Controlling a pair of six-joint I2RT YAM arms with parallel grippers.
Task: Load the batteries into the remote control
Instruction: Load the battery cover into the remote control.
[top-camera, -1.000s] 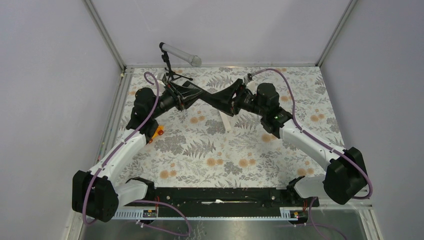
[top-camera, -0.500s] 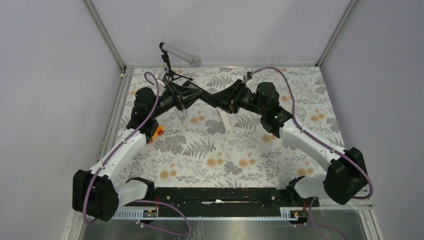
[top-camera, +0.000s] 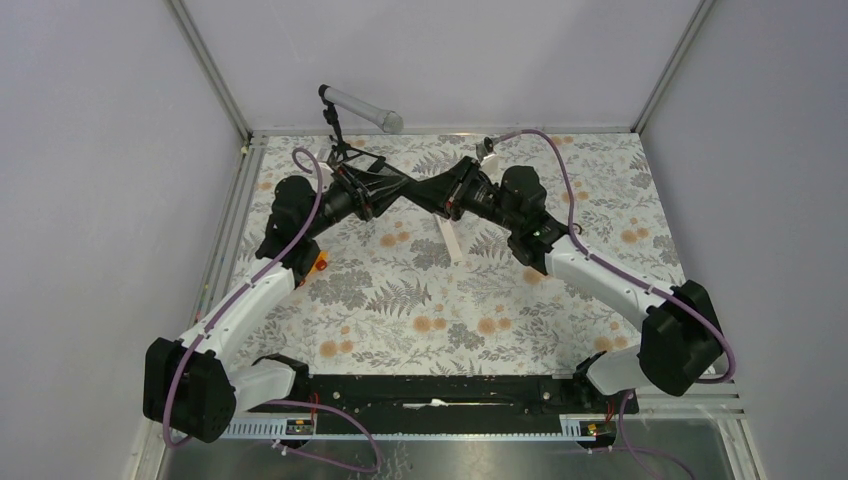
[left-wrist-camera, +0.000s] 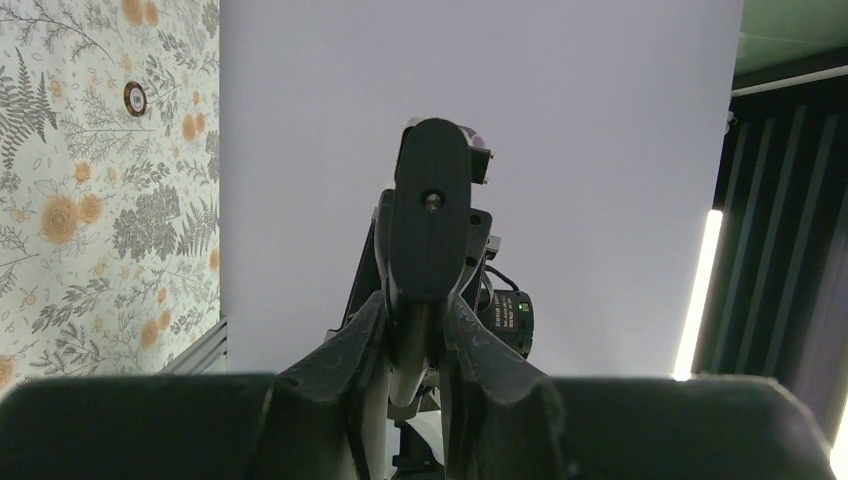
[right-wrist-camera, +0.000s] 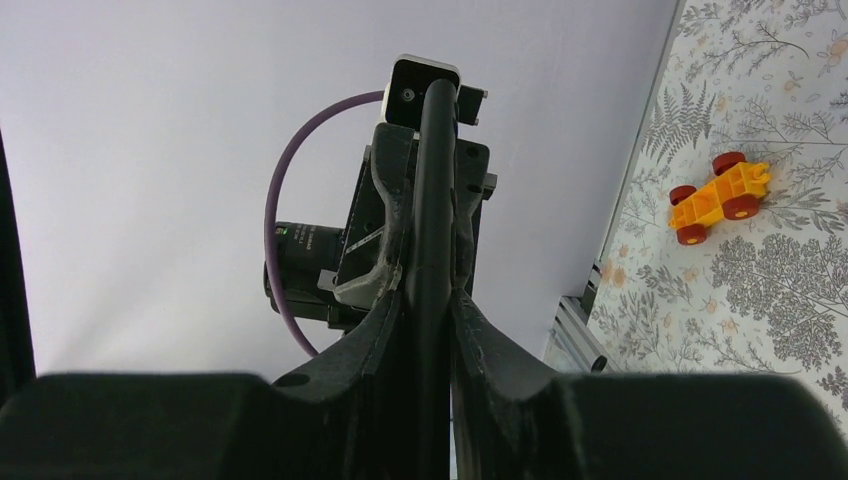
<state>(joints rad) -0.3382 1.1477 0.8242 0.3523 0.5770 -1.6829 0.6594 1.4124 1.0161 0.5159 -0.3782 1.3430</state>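
From their bases at the near edge of the table (top-camera: 400, 320), well nearer than the remote control (left-wrist-camera: 430, 210), the left arm (top-camera: 250, 295) and the right arm (top-camera: 600, 280) are each reaching away and bending inward, so that their wrists are meeting over the far middle of the floral cloth. The left gripper (left-wrist-camera: 428, 320) is lying on its side, its jaws clamped on the remote control's lower end, the narrow edge turning toward its own camera. The right gripper (right-wrist-camera: 428, 300) is coming in from the opposite side, its jaws pressing together on the thin edge of the same remote control, which is hanging above the table between the two. Just nearer than the remote control, a white strip (top-camera: 451, 240) is lying flat on the cloth, too small to identify. To its left and nearer, an orange toy car (right-wrist-camera: 722, 197) is sitting partly under the left arm. Which face of the remote control carries the battery bay cannot be told. A small label beside a green light behind the remote control is showing print too fine to read. Beyond the remote control, a microphone (top-camera: 362, 109) is standing at the far edge.
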